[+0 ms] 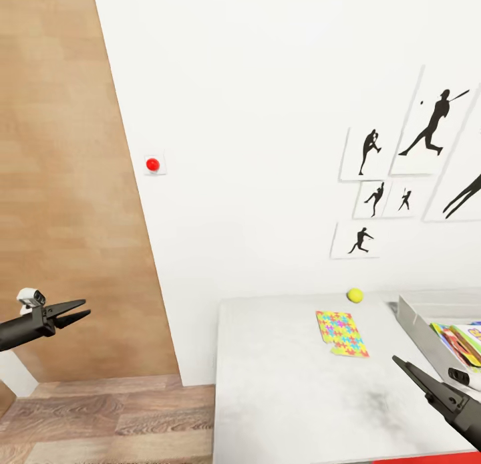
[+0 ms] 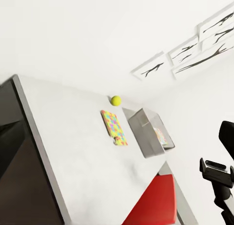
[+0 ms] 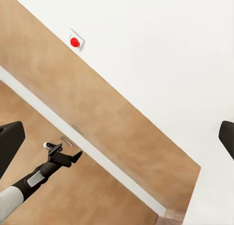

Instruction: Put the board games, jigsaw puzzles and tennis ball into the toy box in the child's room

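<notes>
Standing at the near left end of the table [image 1: 280, 397], between grabs by the look of it, with neither arm carrying anything. Hanging low at the near right over the tabletop: the right gripper [image 1: 407, 374], fingers reading as close together and empty in the head view, though the right wrist view suggests a wider spread, so hard calling it either way. Hovering off the table's left edge, over the wood floor [image 1: 107, 417] and in front of the wood-panel door [image 1: 60, 183]: the left gripper [image 1: 77, 312], fingers wide open, holding nothing. Lying flat mid-table, a little further in: the jigsaw puzzles [image 1: 341, 333], looking like a stack rather than one square, though not certain. Sitting at the right edge: the toy box [image 1: 419, 327], already holding printed game boxes [image 1: 464, 343]. Resting at the far edge near the wall: the tennis ball [image 1: 355, 294], just beyond the puzzles. Probably needing next: reaching the right arm forward to the puzzles, sliding a finger under the thin edge, then carrying right into the box. Hanging on the far wall: a red button [image 1: 153, 164] and black sports silhouettes [image 1: 431, 126].
</notes>
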